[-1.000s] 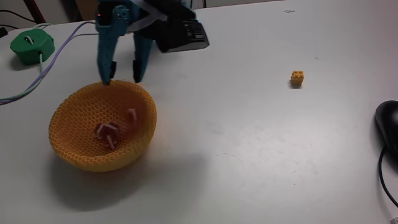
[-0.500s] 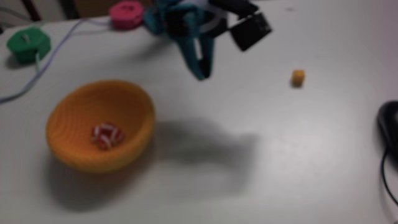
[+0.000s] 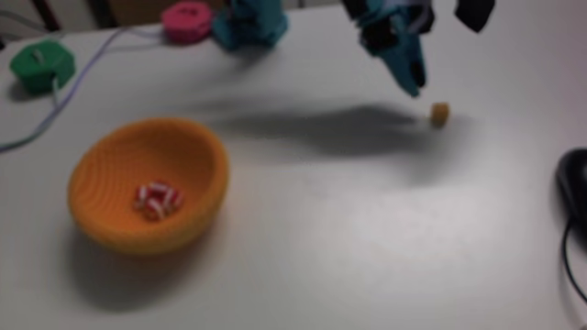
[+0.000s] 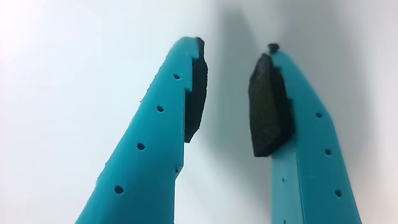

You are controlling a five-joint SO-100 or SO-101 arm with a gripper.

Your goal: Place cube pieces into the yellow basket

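The yellow basket (image 3: 101,170) stands at the left of the table in the fixed view, with red-and-white cube pieces (image 3: 157,199) lying together on its bottom. A small yellow-orange cube piece (image 3: 440,114) sits alone on the table at the right. My teal gripper (image 3: 415,88) hangs just left of and above that cube, apart from it; this view is blurred. In the wrist view the gripper (image 4: 235,46) is open, a moderate gap separates its black pads (image 4: 268,106), and nothing is between them over bare white table.
A green puck (image 3: 40,64) with cables lies at the far left and a pink puck (image 3: 187,20) at the back. A black mouse (image 3: 574,188) rests at the right edge. The table surface (image 3: 367,238) is white.
The arm has swung from above the basket across to the right, ending beside the yellow-orange cube. The red-and-white cubes stay in the basket.
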